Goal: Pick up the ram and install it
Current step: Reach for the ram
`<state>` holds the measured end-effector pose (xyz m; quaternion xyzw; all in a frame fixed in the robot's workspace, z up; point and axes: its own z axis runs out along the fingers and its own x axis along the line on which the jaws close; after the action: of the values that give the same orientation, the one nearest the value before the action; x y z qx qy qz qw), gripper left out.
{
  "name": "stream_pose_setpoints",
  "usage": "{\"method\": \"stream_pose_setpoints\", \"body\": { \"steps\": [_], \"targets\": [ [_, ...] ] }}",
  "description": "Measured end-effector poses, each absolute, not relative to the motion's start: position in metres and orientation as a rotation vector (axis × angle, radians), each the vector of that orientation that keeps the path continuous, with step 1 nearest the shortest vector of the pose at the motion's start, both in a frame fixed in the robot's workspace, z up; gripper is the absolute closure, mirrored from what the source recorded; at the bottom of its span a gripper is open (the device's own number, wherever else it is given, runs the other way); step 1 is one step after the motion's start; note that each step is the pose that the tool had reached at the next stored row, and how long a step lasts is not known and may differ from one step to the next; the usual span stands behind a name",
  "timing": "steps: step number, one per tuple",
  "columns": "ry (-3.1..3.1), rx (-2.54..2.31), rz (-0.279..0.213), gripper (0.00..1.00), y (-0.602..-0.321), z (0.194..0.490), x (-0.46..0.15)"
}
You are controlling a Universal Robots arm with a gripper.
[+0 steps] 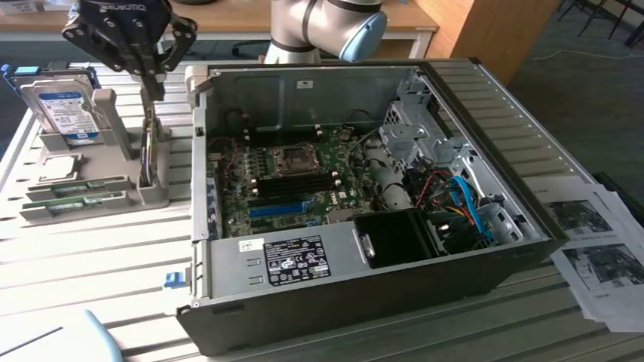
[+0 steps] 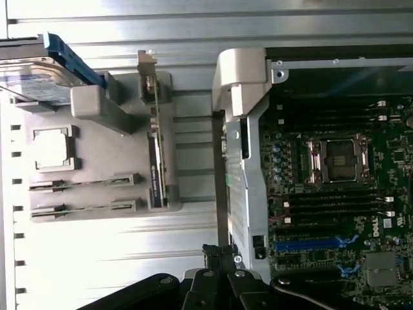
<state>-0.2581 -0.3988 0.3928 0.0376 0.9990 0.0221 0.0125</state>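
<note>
At the exterior view's far left, a silver hard drive with a blue label stands in a pale grey moulded parts holder, next to a square silver processor. Just beside the processor the ram sits in a narrow groove of the holder. A second stick of the same kind sits in the next groove, and I cannot tell which of the two is meant.

Further right, the black linkage gripper hangs high above the holder's edge. Its jaws look drawn together with nothing between them.

I judge the risks as these:
- The sticks sit low in tight grooves and offer little to pinch, so a grasp may slip.
- A tall dark upright circuit card stands close by and could be knocked on the way down.
- Further right is the open black-and-grey computer case. Its wall could catch a carried stick.
- A stick pushed askew into the black memory slots on the green motherboard could jam or bend.

The ram itself is slim and green with pale label patches. Seen from the wrist view it is little more than a line.
</note>
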Motion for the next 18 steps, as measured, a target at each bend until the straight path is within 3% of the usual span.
{"method": "stream_pose_setpoints", "body": {
  "steps": [18],
  "targets": [
    [3.114, 0.118, 0.069, 0.91, -0.399, 0.392, -0.327]
  ]
}}
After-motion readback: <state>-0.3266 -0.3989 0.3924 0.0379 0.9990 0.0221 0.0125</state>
